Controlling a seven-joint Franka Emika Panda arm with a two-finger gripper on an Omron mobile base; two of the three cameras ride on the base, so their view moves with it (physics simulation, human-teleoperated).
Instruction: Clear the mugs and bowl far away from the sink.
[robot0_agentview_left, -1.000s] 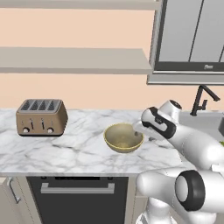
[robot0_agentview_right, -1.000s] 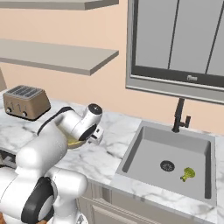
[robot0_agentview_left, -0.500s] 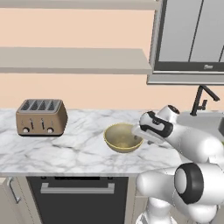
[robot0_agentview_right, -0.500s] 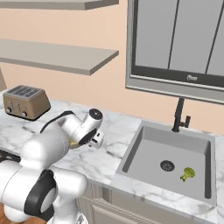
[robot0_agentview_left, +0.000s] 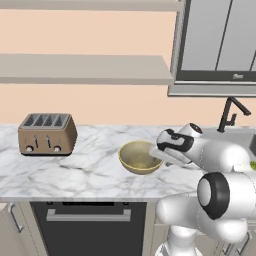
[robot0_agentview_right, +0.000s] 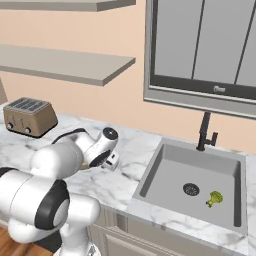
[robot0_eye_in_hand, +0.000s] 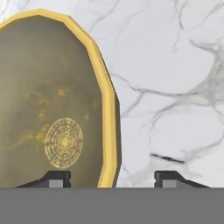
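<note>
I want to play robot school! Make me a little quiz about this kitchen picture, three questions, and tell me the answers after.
1. True or false: the bowl sits inside the sink.
2. Pick one: what small green thing lies in the sink? A) a mug B) a piece of broccoli C) a spoon
3. Fill the gap: in the hand view, the bowl's yellow rim stands between the two dark ____ of the claw.

Key: 1 false, the bowl is on the marble counter, apart from the sink. 2 B. 3 fingertips.
</note>
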